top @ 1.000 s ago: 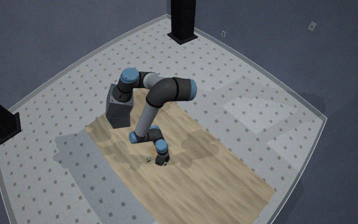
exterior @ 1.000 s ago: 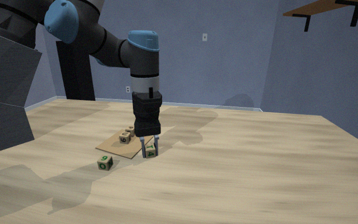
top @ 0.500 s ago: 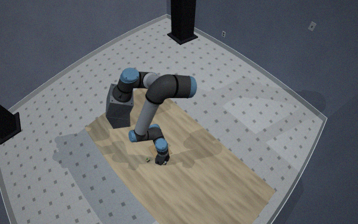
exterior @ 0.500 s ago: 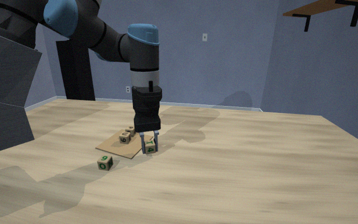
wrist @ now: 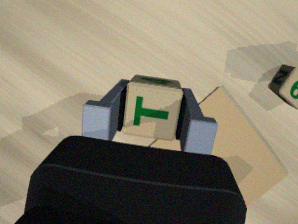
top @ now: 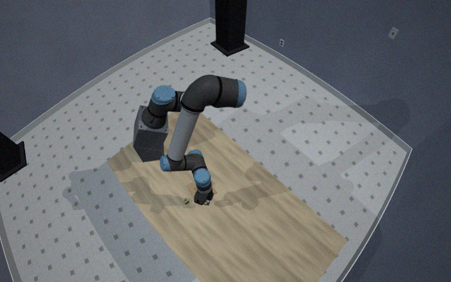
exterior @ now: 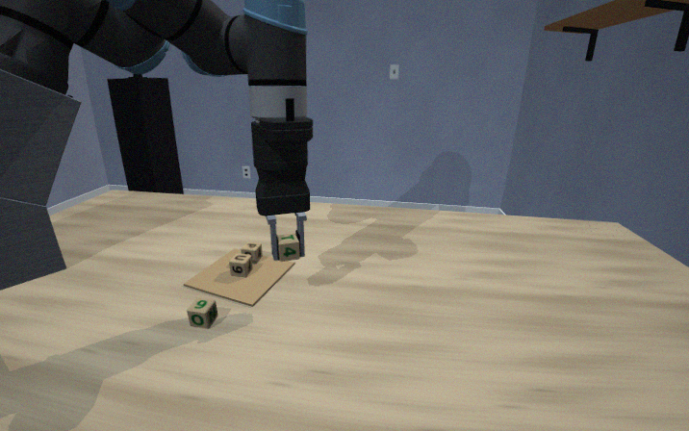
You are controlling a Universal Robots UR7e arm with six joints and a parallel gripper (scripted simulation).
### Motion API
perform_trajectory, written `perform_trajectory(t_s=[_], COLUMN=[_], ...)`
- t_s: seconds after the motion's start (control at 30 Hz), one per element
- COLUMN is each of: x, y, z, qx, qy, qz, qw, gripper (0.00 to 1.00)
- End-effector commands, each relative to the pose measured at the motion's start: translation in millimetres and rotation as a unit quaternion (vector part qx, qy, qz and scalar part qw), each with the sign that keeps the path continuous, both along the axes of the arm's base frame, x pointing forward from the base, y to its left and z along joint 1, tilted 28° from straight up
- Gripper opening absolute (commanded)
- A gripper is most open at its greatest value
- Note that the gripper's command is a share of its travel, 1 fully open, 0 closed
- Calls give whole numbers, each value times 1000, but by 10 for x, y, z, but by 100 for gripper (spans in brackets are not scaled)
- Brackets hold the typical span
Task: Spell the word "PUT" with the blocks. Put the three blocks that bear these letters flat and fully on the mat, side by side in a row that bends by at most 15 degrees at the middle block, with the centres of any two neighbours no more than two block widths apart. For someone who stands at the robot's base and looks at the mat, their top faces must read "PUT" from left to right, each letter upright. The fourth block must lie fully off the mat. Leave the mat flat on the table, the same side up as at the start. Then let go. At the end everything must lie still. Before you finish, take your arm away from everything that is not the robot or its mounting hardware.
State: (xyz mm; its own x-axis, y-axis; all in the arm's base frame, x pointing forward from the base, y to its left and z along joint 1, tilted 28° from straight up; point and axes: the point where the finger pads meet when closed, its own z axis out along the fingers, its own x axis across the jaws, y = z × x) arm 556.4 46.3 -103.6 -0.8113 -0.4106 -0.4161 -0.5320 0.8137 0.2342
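Observation:
My gripper (exterior: 287, 249) is shut on a wooden block with a green T (exterior: 288, 246) on top and a 4 on its side. I hold it low at the far right corner of the tan mat (exterior: 240, 278). I cannot tell whether it touches the mat. In the wrist view the T block (wrist: 154, 111) sits between both fingers, with the mat (wrist: 242, 152) below and to the right. Two blocks stand on the mat: one with U on top (exterior: 240, 265) and one behind it (exterior: 251, 250) whose top letter is too small to read. A fourth block (exterior: 202, 312), showing 9 and O, lies off the mat at its near side.
The arm's grey base box (top: 149, 134) stands at the table's far end. The fourth block also shows at the right edge of the wrist view (wrist: 288, 86) and in the overhead view (top: 186, 201).

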Motion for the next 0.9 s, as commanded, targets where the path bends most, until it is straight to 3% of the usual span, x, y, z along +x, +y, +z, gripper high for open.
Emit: perform_trajectory(t_s=[0.0, 0.5, 0.6, 0.7, 0.87], x=[-73, -77, -168, -382, -515], y=[-80, -93, -105, -114, -114], z=[162, 192, 170, 113, 82], qx=[1, 1, 6, 19, 26], qy=[3, 3, 11, 33, 46], qz=[0, 0, -19, -65, -93], qw=[1000, 1000, 1000, 997, 994], gripper=[57, 57, 57, 57, 57])
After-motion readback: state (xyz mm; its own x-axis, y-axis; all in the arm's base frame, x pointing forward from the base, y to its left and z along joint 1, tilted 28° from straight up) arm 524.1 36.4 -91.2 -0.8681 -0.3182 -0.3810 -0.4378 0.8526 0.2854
